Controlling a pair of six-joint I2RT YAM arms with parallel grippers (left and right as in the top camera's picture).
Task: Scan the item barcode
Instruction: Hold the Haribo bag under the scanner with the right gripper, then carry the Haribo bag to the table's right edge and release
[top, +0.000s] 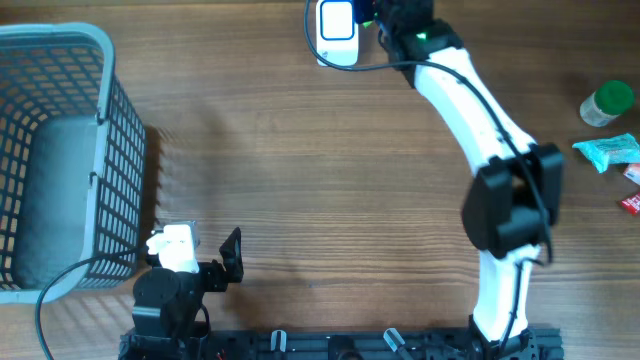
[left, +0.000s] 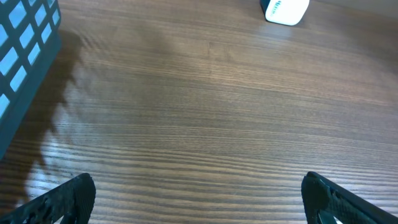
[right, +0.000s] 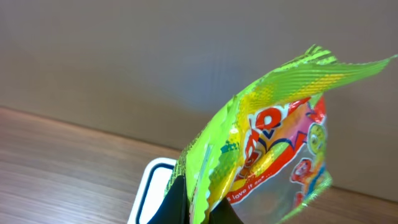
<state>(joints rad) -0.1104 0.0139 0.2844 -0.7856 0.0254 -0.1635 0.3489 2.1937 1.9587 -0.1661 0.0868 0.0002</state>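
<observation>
1. R claw (right: 199, 208): jaws pinched tight on packet (right: 273, 143), gripping it at the lower crimped edge. Dark fingers show only at btm of the wrist view.
2. Packet: glossy yellow-green foil w/ red, orange & pink cartoon print and small white text on a red band. It stands up from the claw, top seal fanned toward upper right, clear of the table (top: 300, 180).
3. Packet vs claw: most of it sits above & right of the fingers in the wrist view. Only the btm-left corner is between them.
4. Scanner (top: 337, 28): white body, pale screen, at far edge of table. In the wrist view its rounded white frame is just below-left of the packet, beyond the claw. Can't tell if the packet touches it.
5. Overhead: R arm stretched across to the far edge, its head just right of the scanner. Packet mostly hidden by the arm there.
6. L claw (left: 199, 196): jaws wide, holding nothing. Near front edge, low over bare wood, well apart from scanner.
7. Basket (top: 120, 130): grey-blue mesh, far left, beside L arm.
8. Right edge: green-cap bottle (top: 607, 103), teal pouch (top: 610, 150), small red pack (top: 630, 204). All well apart from both claws.
</observation>
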